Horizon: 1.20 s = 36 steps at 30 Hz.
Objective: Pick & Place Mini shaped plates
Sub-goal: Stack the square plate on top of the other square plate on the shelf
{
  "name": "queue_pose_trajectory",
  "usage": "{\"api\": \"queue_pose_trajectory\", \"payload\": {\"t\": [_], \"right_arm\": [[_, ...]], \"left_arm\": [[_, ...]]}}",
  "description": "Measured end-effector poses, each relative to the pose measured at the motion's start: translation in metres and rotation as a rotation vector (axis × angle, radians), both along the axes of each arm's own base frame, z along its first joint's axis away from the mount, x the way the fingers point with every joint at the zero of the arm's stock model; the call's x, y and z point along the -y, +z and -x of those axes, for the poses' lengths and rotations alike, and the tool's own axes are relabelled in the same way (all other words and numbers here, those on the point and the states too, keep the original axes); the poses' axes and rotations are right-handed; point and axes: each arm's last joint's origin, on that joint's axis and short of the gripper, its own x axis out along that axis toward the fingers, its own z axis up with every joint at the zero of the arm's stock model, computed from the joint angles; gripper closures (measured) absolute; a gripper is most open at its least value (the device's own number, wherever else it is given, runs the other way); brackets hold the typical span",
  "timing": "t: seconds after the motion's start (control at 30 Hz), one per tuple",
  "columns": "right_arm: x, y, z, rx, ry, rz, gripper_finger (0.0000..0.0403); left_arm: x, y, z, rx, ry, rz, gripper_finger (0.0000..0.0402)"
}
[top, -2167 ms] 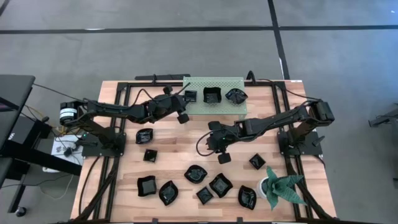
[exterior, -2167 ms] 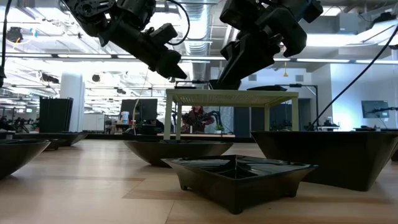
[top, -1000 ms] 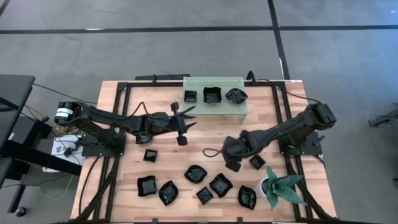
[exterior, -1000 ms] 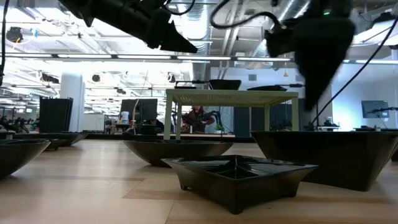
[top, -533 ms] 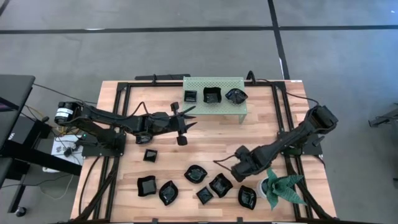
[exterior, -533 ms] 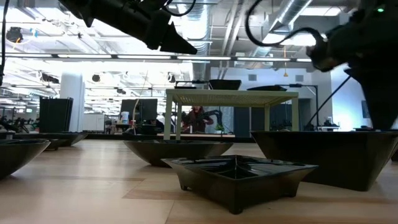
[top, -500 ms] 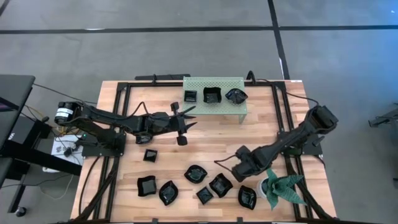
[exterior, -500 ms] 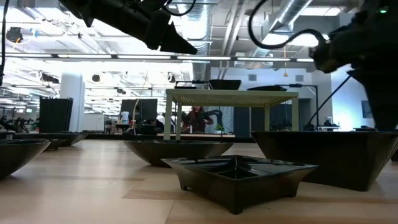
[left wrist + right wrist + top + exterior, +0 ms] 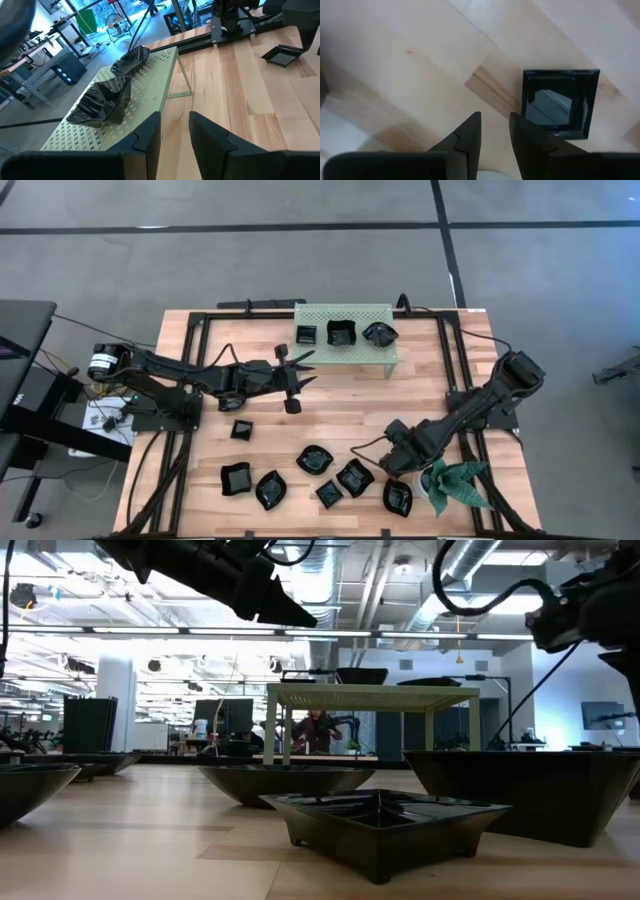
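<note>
1. The pale wooden tabletop sits on a grey floor; in the low view the room behind is a bright workshop with ceiling pipes and strip lights, where a person shows small and indistinct under the rack.
2. The pale green perforated metal rack stands at the tabletop's far edge and carries three glossy black mini dishes.
3. The green spiky-leaved plant in a white pot occupies the near right corner; the right arm partly hides it.
4. The left gripper hangs left of centre, near the rack; its fingers stand slightly apart and hold nothing.
5. The right gripper is low over the near right area beside the plant, dark and hard to make out from above; its wrist view shows a narrow gap between the fingers, nothing gripped, and a small glossy black square plate on the wood just beyond the tips.
6. About eight more glossy black mini plates lie scattered along the near edge; the low view cuts off several.
</note>
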Motion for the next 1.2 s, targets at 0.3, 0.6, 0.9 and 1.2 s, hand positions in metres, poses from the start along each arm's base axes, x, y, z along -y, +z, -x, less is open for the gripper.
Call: {"api": "queue_pose_trajectory", "payload": {"t": [0.3,0.6,0.9,1.2], "right_arm": [[-0.001,-0.023,-0.003,-0.110,0.004,0.068,0.0307],[0.006,-0.040,-0.005,-0.237,0.021,0.116,0.0307],[0.010,-0.041,-0.009,-0.239,0.023,0.080,0.0344],[0.005,-0.034,-0.019,-0.198,0.148,0.067,0.0385]], "left_arm": [[0.000,0.000,0.000,0.000,0.000,0.000,0.0298],[0.000,0.000,0.000,0.002,0.001,0.007,0.0298],[0.000,0.000,0.000,0.003,0.003,0.011,0.0298],[0.000,0.000,0.000,0.003,0.002,0.011,0.0298]]}}
